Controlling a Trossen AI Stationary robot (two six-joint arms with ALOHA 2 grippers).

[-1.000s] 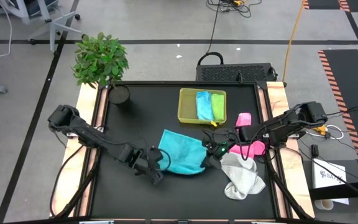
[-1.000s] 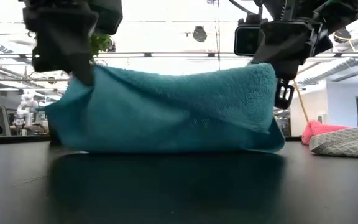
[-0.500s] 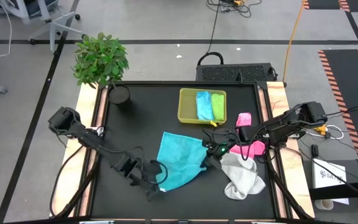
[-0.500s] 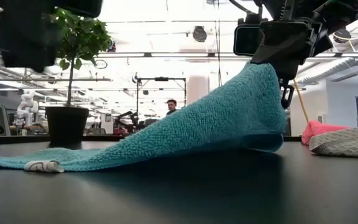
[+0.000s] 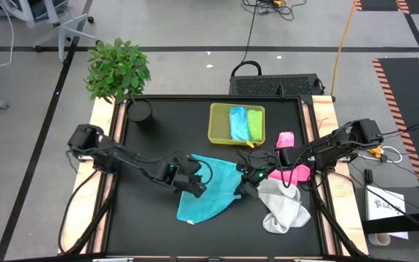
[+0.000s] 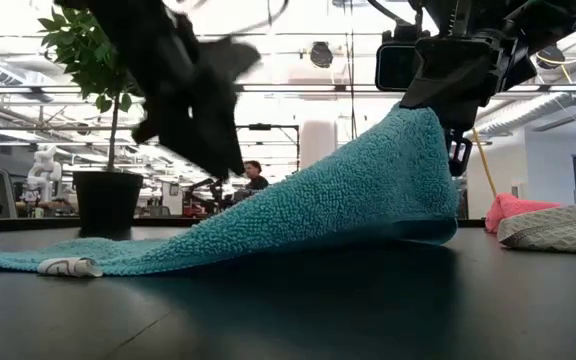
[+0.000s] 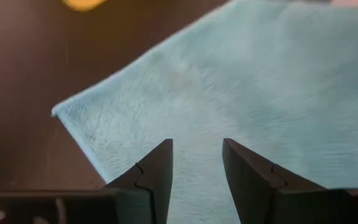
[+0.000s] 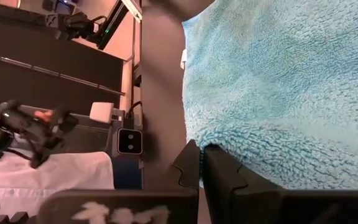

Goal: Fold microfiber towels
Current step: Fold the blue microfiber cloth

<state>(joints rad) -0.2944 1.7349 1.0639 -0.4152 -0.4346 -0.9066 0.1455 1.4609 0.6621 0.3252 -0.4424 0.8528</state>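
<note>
A teal microfiber towel (image 5: 208, 195) lies in the middle of the black table. Its right corner is raised, and its left end (image 6: 28, 258), which carries a white label, lies flat on the tabletop. My right gripper (image 5: 246, 180) is shut on the raised corner. My left gripper (image 5: 195, 182) hovers open just above the towel's far-left part, with both fingers (image 7: 160, 165) over the cloth near a corner (image 7: 56, 112) and not touching it. A yellow-green tray (image 5: 217, 125) holds a light blue towel (image 5: 238, 124) and a lime green towel (image 5: 254, 124). My right gripper pinches the teal towel's right corner (image 8: 215, 142) between its two fingers, coming from the table's right and slanting down. I cannot tell whether it holds one layer or several. That corner (image 6: 420, 130) is lifted, and the cloth slopes down leftward onto the table.
A pink towel (image 5: 297, 173) and a crumpled white towel (image 5: 284, 206) lie at the right, under and beside my right arm. A potted plant (image 5: 118, 69) stands at the far-left corner. Bare tabletop (image 5: 151, 138) shows to the left and far left.
My left gripper has let go of the towel's left corner. It swung toward the near edge, then came back toward the far right over the cloth. The towel's left half has fallen and spread flat on the table. The right corner stays raised in my right gripper.
</note>
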